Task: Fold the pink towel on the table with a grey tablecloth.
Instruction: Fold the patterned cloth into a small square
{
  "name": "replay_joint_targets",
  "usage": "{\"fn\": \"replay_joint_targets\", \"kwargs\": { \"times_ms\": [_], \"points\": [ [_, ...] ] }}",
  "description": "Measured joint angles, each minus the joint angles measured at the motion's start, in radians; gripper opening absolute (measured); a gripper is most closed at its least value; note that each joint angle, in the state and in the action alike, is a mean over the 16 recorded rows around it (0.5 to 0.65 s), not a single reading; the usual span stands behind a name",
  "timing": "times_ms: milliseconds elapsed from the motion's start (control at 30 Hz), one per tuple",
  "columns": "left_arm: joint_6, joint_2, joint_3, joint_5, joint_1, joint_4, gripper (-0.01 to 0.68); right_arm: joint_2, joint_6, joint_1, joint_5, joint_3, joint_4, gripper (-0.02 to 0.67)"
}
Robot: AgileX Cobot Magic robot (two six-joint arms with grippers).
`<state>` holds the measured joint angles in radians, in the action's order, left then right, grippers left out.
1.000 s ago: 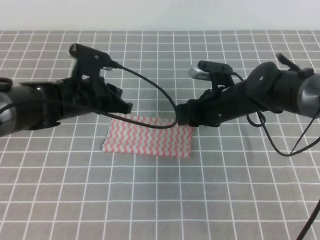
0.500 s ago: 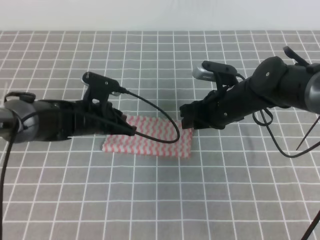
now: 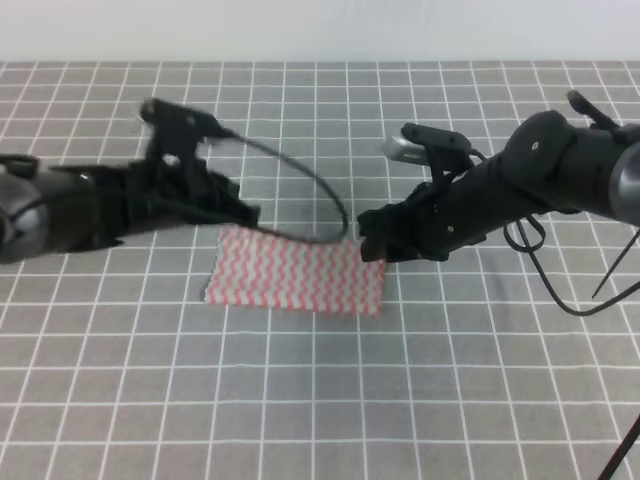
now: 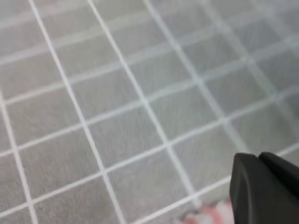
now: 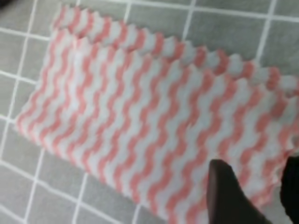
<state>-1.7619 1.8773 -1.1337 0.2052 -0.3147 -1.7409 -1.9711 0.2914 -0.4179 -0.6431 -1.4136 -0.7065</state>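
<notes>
One pink towel (image 3: 296, 271) is counted, lying flat near the middle of the table with a grey tablecloth (image 3: 320, 400). It shows as a wide strip. In the right wrist view a second zigzag edge is seen just inside the far edge, so the towel (image 5: 154, 135) is judged to be doubled over once already.

Two arms are counted, one gripper each. The left gripper (image 3: 243, 208) is held at the towel's far left corner; motion blur is noted on this arm. In the left wrist view two dark fingertips are seen close together low at the right, over bare grid cloth with a scrap of pink at the bottom edge. Its jaws are judged closed or nearly so. Nothing is seen held in it.

The right gripper (image 3: 372, 240) is placed at the towel's far right corner. In the right wrist view two dark fingers (image 5: 226, 193) are seen parted, with towel showing between them; the jaws are judged spread and not pinching anything.

Risks, as judgement:
- Only the top layer may be caught at a corner, so the doubled towel could peel apart when lifted.
- The grey tablecloth may be pinched together with the towel if a finger is pressed down too hard.
- One looping cable (image 3: 300, 185) hangs from the left arm over the towel's far edge; the cloth could be snagged or dragged by it.
- Uneven lifting by the two arms would skew the next fold.
</notes>
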Motion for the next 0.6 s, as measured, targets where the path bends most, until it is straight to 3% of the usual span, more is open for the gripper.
{"fn": "replay_joint_targets", "kwargs": {
  "times_ms": [367, 600],
  "points": [
    [0.245, -0.059, 0.072, 0.115, 0.029, 0.152, -0.001, 0.000, -0.197, -0.001, -0.161, -0.080, 0.165, 0.242],
    [0.304, 0.000, 0.082, 0.191, 0.070, 0.169, -0.001, -0.001, -0.301, -0.002, -0.231, -0.107, 0.263, 0.247]
  ]
}}
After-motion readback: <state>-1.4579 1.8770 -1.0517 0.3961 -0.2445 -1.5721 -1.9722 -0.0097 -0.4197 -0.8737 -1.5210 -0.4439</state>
